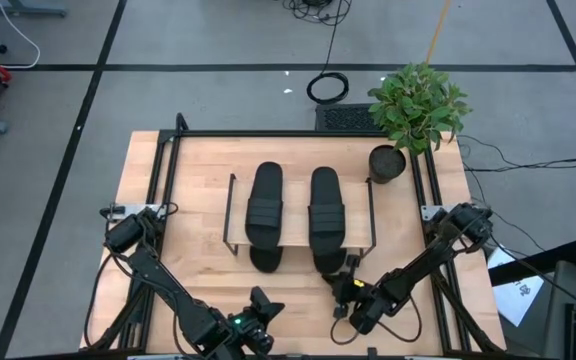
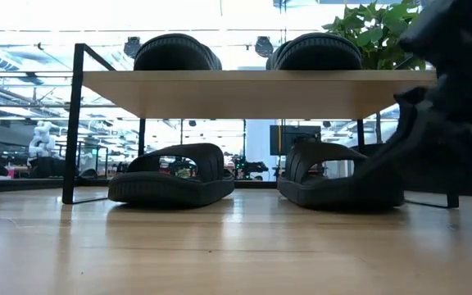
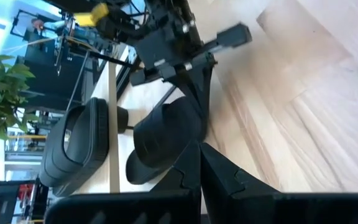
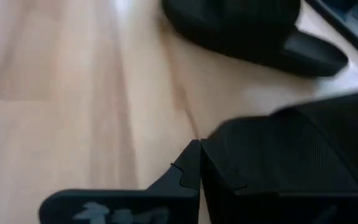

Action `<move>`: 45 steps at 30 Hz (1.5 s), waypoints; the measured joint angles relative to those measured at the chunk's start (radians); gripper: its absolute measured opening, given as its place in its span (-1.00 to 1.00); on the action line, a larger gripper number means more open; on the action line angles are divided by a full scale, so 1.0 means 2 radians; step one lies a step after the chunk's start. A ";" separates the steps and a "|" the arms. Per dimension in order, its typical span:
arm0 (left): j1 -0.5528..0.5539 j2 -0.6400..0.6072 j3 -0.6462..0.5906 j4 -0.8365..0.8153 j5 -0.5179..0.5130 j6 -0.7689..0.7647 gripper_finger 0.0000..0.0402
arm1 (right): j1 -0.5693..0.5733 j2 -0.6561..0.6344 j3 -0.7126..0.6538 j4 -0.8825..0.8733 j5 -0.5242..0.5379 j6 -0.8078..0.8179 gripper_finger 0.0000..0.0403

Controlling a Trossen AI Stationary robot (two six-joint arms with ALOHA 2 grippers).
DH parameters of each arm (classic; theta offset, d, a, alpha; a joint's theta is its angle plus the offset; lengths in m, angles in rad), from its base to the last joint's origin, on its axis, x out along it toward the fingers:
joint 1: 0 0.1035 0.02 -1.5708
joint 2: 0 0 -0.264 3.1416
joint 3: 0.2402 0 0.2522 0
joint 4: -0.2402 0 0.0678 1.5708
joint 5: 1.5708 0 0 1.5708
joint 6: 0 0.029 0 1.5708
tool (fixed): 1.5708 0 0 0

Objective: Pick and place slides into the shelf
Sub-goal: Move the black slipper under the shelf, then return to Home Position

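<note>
The right gripper (image 1: pixel 346 283), at lower centre-right of the overhead frame, sits at the near end of the slide (image 2: pixel 341 174) under the shelf's (image 1: pixel 298 232) right half; its wrist view shows the fingers (image 4: pixel 191 168) pressed together, gripping nothing. The left gripper (image 1: pixel 260 318), fingers (image 3: pixel 194 165) likewise closed and empty, waits at the bottom edge. Two slides (image 1: pixel 266 203) (image 1: pixel 326 207) lie side by side on the plank top, two more beneath. A potted plant (image 1: pixel 415 105) stands at upper right

Two lower slides (image 1: pixel 265 258) mostly hidden under shelf (image 1: pixel 293 215) plank, right end effector (image 2: pixel 453 123) seemingly blurred, cropped at edge
</note>
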 joint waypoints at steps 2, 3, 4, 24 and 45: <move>-0.001 0.000 0.000 -0.004 0.000 -0.003 -1.00 | 0.008 -0.009 0.000 0.006 -0.014 -0.026 -1.00; -0.003 0.000 0.000 -0.004 0.000 -0.001 -1.00 | 0.013 -0.014 0.000 0.014 -0.022 -0.043 -1.00; -0.005 0.000 0.000 -0.004 0.001 0.005 -1.00 | 0.020 -0.019 0.000 0.024 -0.026 -0.060 -1.00; 0.069 -0.201 -0.072 0.114 0.222 0.211 -1.00 | -0.068 -0.239 0.001 0.141 -0.299 -0.363 -1.00; 0.120 -0.651 -0.489 0.308 0.129 0.048 -1.00 | -0.119 -0.529 -0.155 0.177 -0.332 -0.298 -1.00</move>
